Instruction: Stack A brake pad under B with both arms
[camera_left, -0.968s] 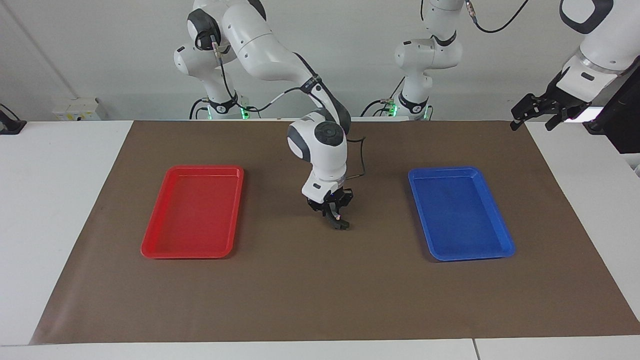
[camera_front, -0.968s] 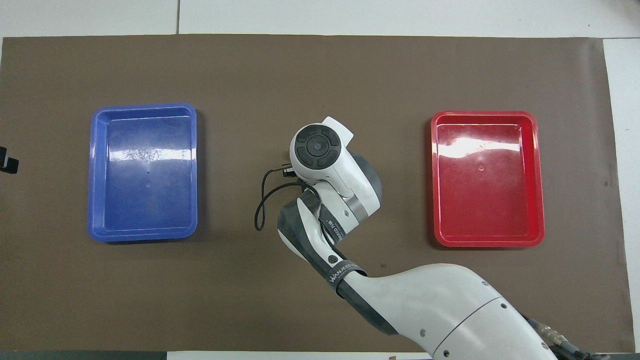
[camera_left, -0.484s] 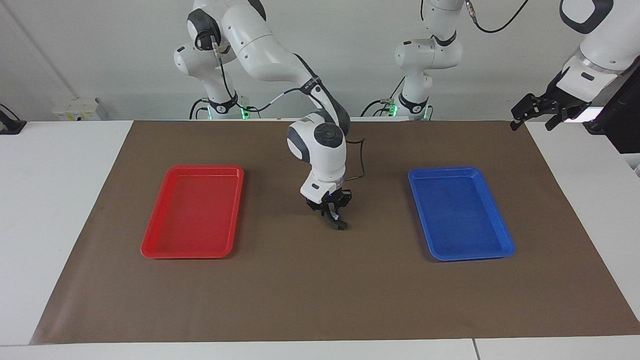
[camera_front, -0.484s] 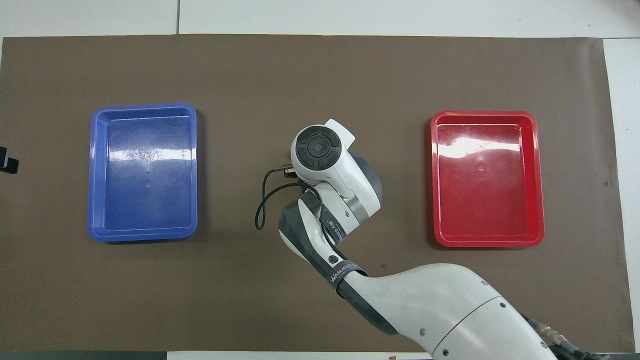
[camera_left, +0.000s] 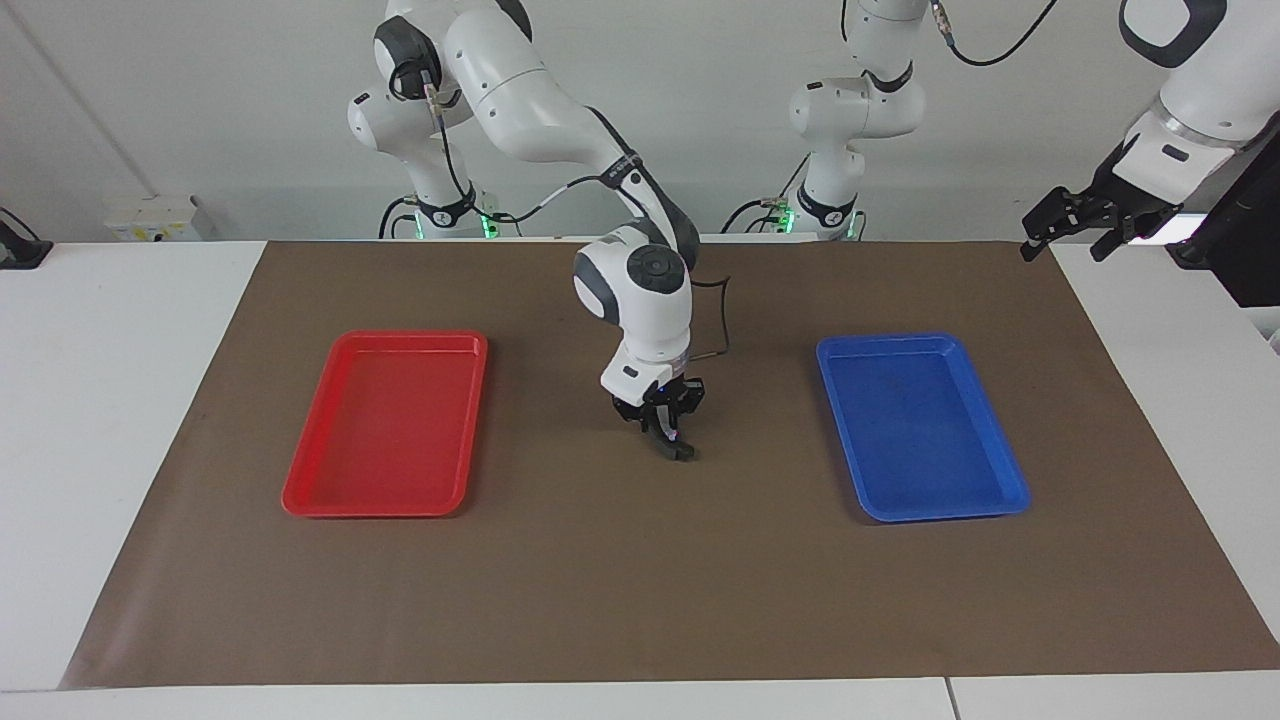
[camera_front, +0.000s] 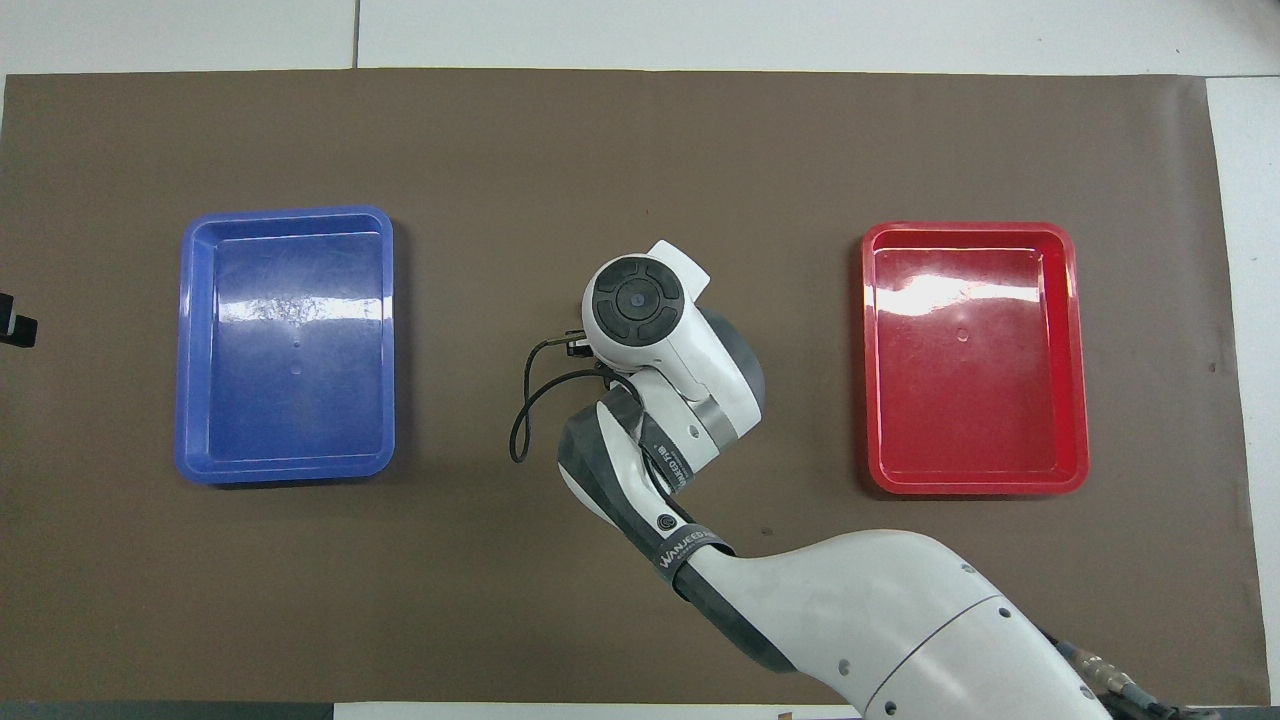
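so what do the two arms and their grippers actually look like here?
Both are glossy white Franka arms with dark grey joint sections. The right arm wears a black band printed with white lettering, and a thin black cable loops off its wrist. Its wrist cap is a dark round disc. The right gripper and left gripper are black linkage types.

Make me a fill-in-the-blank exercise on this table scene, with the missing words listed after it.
1. The red tray lies toward the ___ arm's end of the table.
2. The right gripper is low over the mat, ___ the red tray and the blue tray.
3. Both trays lie on a ___ mat.
4. The left gripper waits raised and ___, holding nothing.

Missing words: right; between; brown; open
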